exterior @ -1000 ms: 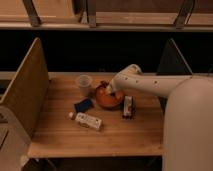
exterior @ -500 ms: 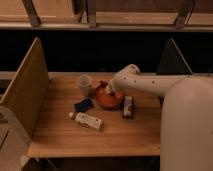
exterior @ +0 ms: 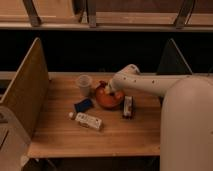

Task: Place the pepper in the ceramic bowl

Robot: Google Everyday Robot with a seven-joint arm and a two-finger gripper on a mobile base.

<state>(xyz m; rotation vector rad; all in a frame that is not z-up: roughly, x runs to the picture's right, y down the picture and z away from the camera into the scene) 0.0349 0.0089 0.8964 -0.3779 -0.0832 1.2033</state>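
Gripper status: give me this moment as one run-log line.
gripper: over ceramic bowl | pepper: not visible | plastic cup: left of bowl | packet: right of bowl

Overall light: dim and warm, with an orange-brown cast over the whole scene.
Brightest area: the pale robot arm.
Background: a black band behind the table's back edge, no detail.
Shadows: soft and short beside the things on the table.
Sharpness: soft throughout, edges smeared.
Gripper: over the ceramic bowl, outline blurred.
Pepper: cannot be made out.
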